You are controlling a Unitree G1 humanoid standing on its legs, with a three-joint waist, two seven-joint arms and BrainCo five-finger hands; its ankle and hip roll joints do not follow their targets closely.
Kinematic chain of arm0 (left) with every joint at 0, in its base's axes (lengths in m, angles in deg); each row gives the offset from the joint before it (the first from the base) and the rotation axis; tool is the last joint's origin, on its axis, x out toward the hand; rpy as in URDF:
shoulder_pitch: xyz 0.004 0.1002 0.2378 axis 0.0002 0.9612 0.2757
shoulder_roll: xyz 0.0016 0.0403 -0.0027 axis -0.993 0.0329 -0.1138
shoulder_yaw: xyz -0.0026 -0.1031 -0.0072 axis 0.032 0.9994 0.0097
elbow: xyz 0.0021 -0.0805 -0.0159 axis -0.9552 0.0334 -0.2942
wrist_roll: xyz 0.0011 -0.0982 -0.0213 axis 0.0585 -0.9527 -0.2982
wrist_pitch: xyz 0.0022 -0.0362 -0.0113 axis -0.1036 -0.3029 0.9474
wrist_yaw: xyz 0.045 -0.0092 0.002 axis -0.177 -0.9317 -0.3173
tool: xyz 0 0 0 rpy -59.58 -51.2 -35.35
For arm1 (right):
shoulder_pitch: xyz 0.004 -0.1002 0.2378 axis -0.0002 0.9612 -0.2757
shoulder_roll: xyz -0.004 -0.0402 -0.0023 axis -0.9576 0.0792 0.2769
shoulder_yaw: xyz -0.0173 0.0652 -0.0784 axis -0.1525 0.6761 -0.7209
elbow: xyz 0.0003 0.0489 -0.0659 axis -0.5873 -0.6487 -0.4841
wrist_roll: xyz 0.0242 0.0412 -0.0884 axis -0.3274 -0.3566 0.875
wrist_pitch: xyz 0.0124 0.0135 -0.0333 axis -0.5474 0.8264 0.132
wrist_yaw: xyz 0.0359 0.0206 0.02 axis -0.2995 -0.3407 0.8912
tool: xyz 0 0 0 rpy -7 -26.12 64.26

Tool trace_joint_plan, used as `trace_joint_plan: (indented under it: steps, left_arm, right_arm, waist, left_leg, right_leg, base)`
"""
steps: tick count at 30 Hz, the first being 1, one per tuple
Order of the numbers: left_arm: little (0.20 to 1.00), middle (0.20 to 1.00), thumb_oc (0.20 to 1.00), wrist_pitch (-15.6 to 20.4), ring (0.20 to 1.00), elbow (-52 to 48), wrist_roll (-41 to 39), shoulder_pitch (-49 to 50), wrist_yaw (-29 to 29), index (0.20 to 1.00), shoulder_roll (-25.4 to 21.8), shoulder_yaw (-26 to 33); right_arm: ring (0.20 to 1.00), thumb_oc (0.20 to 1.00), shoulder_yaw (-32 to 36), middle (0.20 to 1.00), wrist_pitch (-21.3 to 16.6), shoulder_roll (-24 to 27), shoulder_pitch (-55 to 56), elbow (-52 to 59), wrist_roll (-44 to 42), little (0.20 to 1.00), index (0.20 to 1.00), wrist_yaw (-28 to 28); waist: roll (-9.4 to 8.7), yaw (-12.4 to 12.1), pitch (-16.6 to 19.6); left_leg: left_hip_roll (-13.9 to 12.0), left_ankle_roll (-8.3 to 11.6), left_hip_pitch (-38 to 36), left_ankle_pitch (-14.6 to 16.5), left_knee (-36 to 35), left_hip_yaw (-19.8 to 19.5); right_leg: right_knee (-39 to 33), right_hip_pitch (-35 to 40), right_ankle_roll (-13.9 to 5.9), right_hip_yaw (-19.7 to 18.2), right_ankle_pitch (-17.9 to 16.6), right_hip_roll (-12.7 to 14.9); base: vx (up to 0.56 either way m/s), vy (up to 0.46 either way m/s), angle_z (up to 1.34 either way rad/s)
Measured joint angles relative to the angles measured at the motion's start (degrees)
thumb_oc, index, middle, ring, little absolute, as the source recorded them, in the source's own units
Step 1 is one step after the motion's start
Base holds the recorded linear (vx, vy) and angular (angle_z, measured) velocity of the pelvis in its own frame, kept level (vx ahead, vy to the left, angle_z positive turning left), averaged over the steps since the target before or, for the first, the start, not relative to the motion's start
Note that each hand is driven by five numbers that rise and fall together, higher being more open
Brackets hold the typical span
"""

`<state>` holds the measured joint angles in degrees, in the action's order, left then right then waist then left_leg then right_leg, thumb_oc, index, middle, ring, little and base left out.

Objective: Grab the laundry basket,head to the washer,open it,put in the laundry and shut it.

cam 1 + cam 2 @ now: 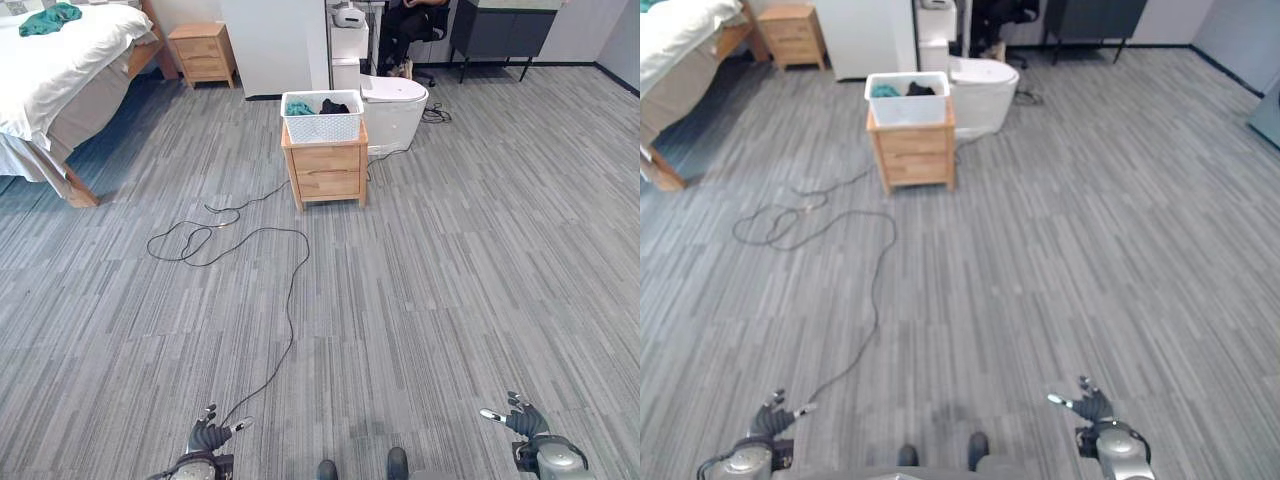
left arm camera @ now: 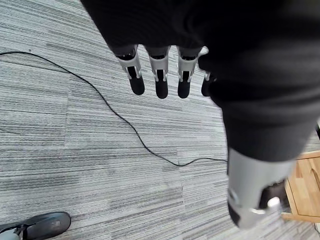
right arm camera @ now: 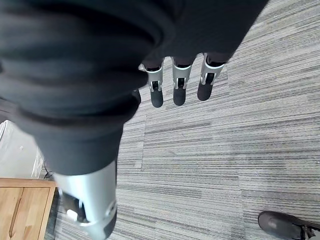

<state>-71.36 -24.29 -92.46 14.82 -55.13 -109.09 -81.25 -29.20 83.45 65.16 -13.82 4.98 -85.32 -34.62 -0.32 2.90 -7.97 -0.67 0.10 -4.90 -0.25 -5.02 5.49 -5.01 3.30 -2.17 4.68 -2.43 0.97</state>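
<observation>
Floor (image 1: 480,260): grey striped carpet, running across the whole room.
Bed (image 1: 60,60): far left, white bedding, a green cloth (image 1: 48,18) lying on top.
Toilet (image 1: 392,108): white, rounded, low on the floor just behind and right of the small cabinet.
Wooden cabinet (image 1: 326,170): two drawers, standing mid-room well ahead of the robot; a second wooden cabinet (image 1: 203,52) stands by the far wall near the bed.
Laundry basket (image 1: 322,118): white, sitting on the mid-room cabinet's top, holding teal and dark laundry (image 1: 318,106).
Left robot hand (image 1: 210,435): low at the near edge, fingers straight and apart, holding nothing.
Right robot hand (image 1: 525,420): low at the near edge, fingers straight, empty.
</observation>
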Motion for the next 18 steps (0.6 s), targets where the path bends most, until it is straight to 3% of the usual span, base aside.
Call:
trace_joint_plan:
  steps: [18]
  left_arm:
    - [1.0,1.0,1.0,0.0,1.0,-3.14,-4.42,-1.35,-1.83,1.0,-0.09,0.31]
  right_arm:
    - [1.0,1.0,-0.16,1.0,0.06,-2.37,-2.98,-0.27,-0.41,1.0,1.0,-1.3]
  waist:
    - [-2.86,-1.98,-2.48]
  left_leg:
    - [1.04,-1.24,3.91,-0.12,0.36,0.41]
  right_leg:
    - [0.4,-4.24,-0.35,-0.55,-0.77,0.8]
  base:
    - [0.02,0.082,-0.02]
